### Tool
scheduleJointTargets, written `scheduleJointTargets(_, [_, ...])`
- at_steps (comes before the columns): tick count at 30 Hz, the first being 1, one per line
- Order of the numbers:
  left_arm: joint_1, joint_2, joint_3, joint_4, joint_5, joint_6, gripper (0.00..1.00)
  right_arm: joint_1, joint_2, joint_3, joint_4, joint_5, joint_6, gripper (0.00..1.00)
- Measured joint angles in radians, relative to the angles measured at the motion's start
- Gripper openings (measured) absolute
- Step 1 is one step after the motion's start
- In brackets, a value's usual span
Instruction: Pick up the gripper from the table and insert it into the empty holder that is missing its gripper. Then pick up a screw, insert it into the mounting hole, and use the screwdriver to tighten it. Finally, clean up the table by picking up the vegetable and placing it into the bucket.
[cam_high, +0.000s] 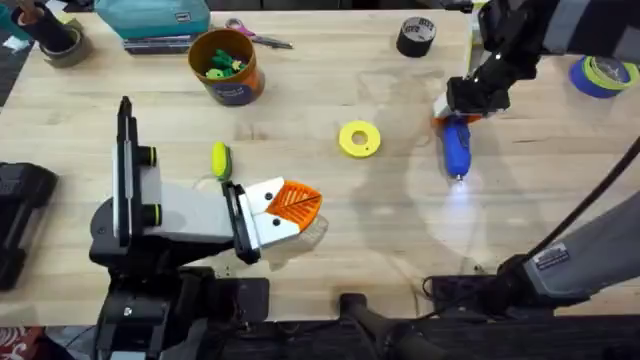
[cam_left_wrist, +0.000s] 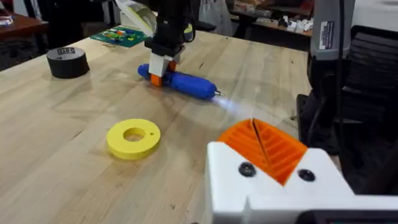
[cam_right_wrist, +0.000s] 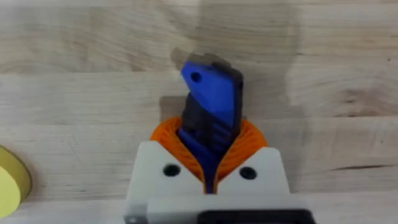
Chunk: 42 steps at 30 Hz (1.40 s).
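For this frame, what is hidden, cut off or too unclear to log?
- Screwdriver bit: in the overhead view, lost in the glare at its tip.
- Screwdriver's far end: in the right wrist view, covered by the right gripper closed around it.
- Bucket contents: overhead, too small to identify.
- Left gripper: overhead, whether a screw sits in its mount is too small to tell.

One screwdriver (cam_high: 456, 147); one bucket (cam_high: 226, 65); one vegetable (cam_high: 220, 159)

The right pincer (cam_right_wrist: 209, 155) clamps the blue screwdriver (cam_right_wrist: 211, 102) over the table (cam_right_wrist: 74, 74).
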<state>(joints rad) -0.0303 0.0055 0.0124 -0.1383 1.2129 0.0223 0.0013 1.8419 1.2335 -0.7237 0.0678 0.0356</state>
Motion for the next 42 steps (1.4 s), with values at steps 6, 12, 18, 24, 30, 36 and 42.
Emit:
scheduleJointTargets(6, [0.0, 0.0, 0.0, 0.0, 0.0, 0.0, 0.008, -0.002, 0.008, 0.002, 0.006, 0.007, 0.002, 0.025])
scheduleJointTargets(12, [0.0, 0.0, 0.0, 0.0, 0.0, 0.0, 0.008, -0.002, 0.007, 0.002, 0.004, 0.007, 0.002, 0.024])
scheduleJointTargets(18, [0.0, 0.0, 0.0, 0.0, 0.0, 0.0, 0.008, -0.002, -0.032, 0.014, -0.044, -0.007, 0.002, 0.024])
scheduleJointTargets(24, [0.0, 0.0, 0.0, 0.0, 0.0, 0.0, 0.008, 0.011, -0.146, 0.099, -0.065, -0.009, 0.002, 0.024])
scheduleJointTargets(30, [0.0, 0.0, 0.0, 0.0, 0.0, 0.0, 0.008, 0.093, -0.315, 0.224, -0.061, -0.009, 0.002, 0.024])
scheduleJointTargets(36, [0.0, 0.0, 0.0, 0.0, 0.0, 0.0, 0.008, 0.183, -0.407, 0.279, 0.012, -0.009, 0.002, 0.024])
scheduleJointTargets(42, [0.0, 0.0, 0.0, 0.0, 0.0, 0.0, 0.008, 0.289, -0.491, 0.281, 0.166, -0.01, 0.002, 0.024])
